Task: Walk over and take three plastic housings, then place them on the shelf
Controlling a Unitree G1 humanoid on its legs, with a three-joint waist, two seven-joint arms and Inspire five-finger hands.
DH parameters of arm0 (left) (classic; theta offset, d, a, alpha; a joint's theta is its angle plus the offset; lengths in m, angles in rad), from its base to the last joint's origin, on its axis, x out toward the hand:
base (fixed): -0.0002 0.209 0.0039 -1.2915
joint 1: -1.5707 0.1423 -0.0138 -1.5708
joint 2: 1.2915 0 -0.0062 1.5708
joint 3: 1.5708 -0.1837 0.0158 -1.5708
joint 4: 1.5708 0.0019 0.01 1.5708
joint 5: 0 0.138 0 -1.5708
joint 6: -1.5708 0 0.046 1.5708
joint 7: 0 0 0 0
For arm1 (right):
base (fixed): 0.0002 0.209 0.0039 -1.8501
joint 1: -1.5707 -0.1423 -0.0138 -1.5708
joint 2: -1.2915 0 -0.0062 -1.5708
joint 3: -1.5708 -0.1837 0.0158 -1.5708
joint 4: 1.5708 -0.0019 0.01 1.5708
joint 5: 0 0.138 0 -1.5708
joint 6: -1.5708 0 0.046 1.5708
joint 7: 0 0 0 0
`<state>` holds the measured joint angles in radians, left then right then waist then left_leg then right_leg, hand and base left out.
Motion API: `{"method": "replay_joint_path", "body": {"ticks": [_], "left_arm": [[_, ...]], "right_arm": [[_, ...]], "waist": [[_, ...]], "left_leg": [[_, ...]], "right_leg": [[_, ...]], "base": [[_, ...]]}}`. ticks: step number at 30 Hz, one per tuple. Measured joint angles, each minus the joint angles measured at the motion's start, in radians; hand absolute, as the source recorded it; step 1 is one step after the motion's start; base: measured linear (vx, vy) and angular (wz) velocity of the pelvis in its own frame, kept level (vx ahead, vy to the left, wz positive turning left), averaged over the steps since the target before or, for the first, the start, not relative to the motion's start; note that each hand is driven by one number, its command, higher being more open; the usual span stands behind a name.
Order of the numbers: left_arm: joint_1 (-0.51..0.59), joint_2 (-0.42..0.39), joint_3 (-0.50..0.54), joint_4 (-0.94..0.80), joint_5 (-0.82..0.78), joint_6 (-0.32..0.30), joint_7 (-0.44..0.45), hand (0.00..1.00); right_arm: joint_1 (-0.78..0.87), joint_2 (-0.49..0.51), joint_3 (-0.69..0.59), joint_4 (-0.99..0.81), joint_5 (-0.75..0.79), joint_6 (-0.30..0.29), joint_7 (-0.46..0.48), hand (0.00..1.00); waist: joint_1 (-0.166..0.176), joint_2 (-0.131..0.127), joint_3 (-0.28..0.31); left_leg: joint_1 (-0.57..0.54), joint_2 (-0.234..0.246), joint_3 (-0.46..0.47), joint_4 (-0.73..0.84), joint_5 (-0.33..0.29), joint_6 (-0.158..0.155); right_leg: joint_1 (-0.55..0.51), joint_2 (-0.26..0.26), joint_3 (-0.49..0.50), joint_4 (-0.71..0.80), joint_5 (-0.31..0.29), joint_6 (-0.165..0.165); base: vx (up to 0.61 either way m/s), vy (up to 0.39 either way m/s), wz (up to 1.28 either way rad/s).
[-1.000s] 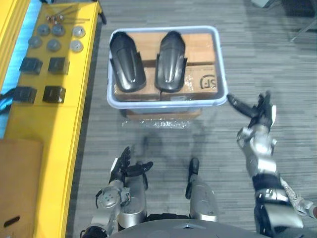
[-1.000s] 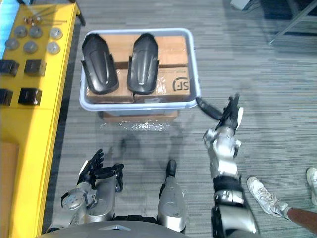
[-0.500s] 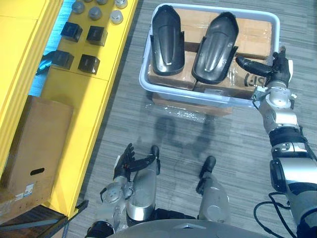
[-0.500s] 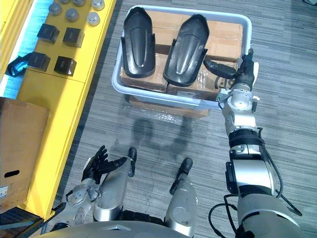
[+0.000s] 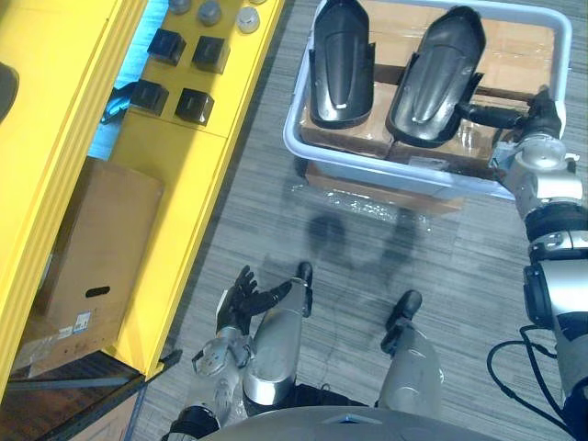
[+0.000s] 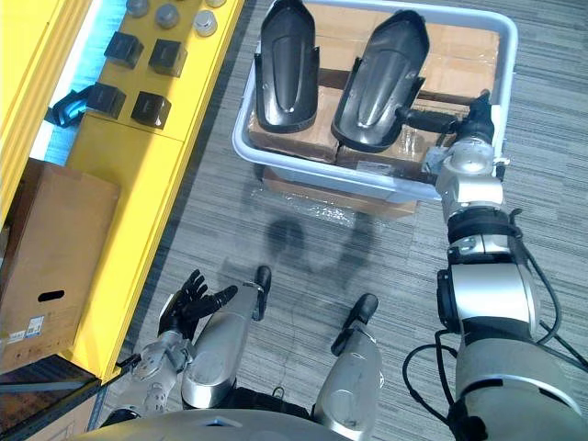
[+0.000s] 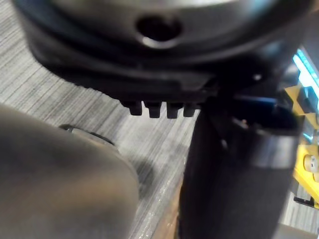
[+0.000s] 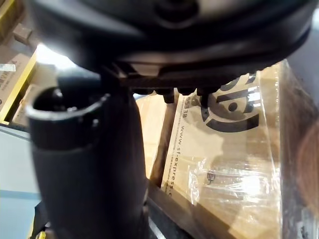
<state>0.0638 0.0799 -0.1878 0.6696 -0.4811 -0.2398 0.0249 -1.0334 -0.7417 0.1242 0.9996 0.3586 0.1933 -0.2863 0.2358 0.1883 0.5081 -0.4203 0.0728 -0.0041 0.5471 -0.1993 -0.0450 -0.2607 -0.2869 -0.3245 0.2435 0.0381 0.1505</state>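
Flanking grey striped carpet (image 5: 276, 230), a yellow surface (image 5: 55, 55) (black blocks (image 5: 194, 106), grey discs (image 5: 209, 13)) stands beside a pale bin (image 5: 367, 170) of two black housings (image 5: 341, 64). At its rim the right hand (image 5: 537, 110) is splayed; the left hand (image 5: 241, 299) splayed, low.

Grey ribbed carpet (image 5: 276, 230) covers the floor from 12 to 6 o'clock. A yellow shelf (image 5: 55, 110) runs along the 9 to 11 o'clock side, with a blue-lit gap (image 6: 55, 138) in it. A brown cardboard box (image 5: 92, 239) sits low against it at 8 o'clock.
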Motion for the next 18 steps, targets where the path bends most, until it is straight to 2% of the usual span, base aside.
{"method": "replay_joint_path", "body": {"ticks": [1, 5, 10, 18], "left_arm": [[-0.01, -0.003, -0.01, 0.012, -0.003, 0.0, -0.001, 1.0], [-0.032, -0.004, -0.052, 0.045, -0.029, 0.0, -0.001, 1.0], [-0.047, -0.003, -0.07, 0.062, -0.078, 0.001, -0.006, 1.0], [-0.057, -0.004, -0.093, 0.084, -0.113, 0.0, -0.009, 1.0]], "right_arm": [[-0.008, -0.024, 0.015, 0.013, -0.002, 0.013, -0.001, 0.0], [-0.015, -0.085, 0.074, 0.025, -0.042, 0.044, -0.01, 0.0], [-0.054, -0.171, 0.103, 0.059, -0.11, 0.13, -0.009, 0.0], [-0.08, -0.195, 0.116, 0.128, -0.181, 0.242, -0.007, 0.0]], "waist": [[0.011, 0.008, -0.006], [0.039, 0.04, -0.027], [0.066, 0.048, -0.033], [0.079, 0.063, -0.043]], "left_leg": [[-0.009, -0.007, -0.005, 0.0, 0.003, 0.001], [-0.045, -0.028, -0.021, 0.01, 0.006, 0.004], [-0.067, -0.029, -0.028, 0.01, 0.002, -0.003], [-0.066, -0.029, -0.043, 0.008, 0.006, 0.0]], "right_leg": [[-0.011, -0.009, -0.003, 0.015, -0.006, 0.001], [-0.038, -0.028, -0.019, 0.036, -0.013, 0.003], [-0.052, -0.03, -0.03, 0.038, -0.014, 0.001], [-0.058, -0.033, -0.041, 0.061, -0.038, 0.002]], "base": [[-0.03, 0.026, 0.17], [-0.02, 0.031, 0.16], [-0.01, 0.012, 0.04], [0.03, -0.024, 0.03]]}}
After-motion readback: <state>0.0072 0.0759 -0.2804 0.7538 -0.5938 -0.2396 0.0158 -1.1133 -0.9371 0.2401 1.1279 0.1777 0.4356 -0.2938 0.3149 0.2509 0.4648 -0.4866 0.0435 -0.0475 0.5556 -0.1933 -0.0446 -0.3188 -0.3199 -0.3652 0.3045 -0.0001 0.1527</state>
